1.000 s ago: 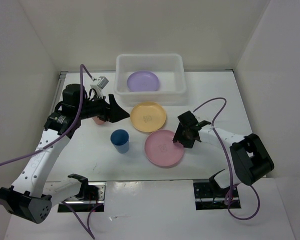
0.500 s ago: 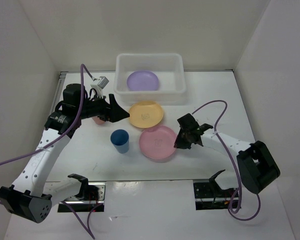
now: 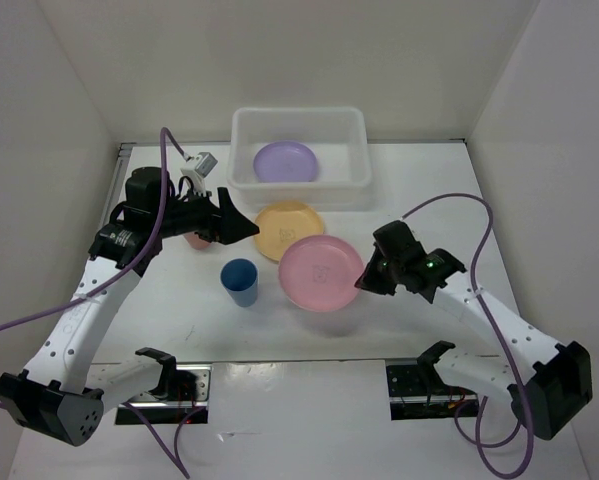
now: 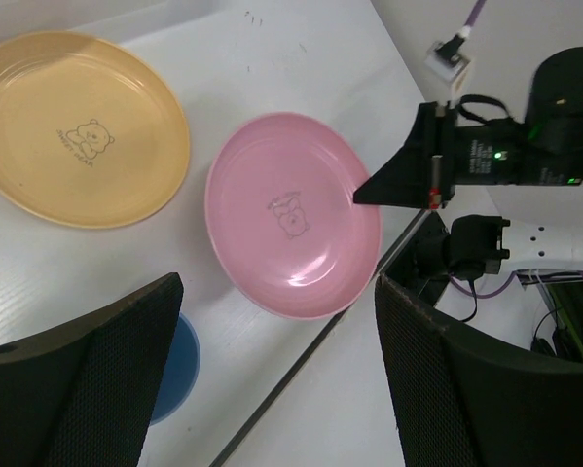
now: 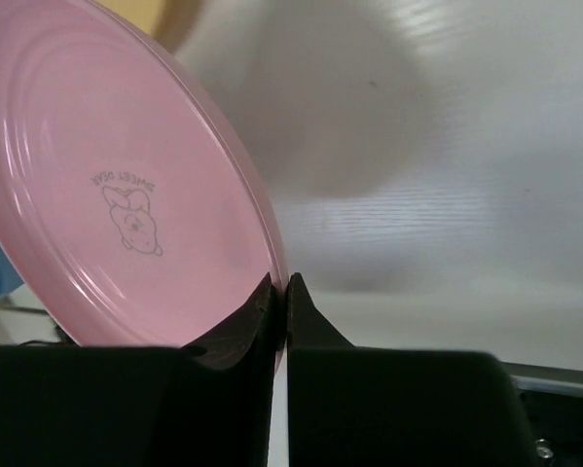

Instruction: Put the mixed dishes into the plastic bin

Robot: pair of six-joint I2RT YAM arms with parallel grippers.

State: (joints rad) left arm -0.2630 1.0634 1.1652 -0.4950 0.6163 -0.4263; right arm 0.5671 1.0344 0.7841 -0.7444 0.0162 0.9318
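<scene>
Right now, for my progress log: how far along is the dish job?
Done: the light purple plate lies in the plastic bin. In hand: the right jaws pinch the pink plate by its rim, tilted. Left: the yellow-orange plate, blue cup and a reddish cup mostly hidden behind the left arm.

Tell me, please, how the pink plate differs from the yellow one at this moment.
The pink plate is pinched at its rim by the right hand and raised off the table; the yellow plate lies flat there, untouched. Yellow lies nearer the bin than pink. Both are round, with a bear print.
</scene>
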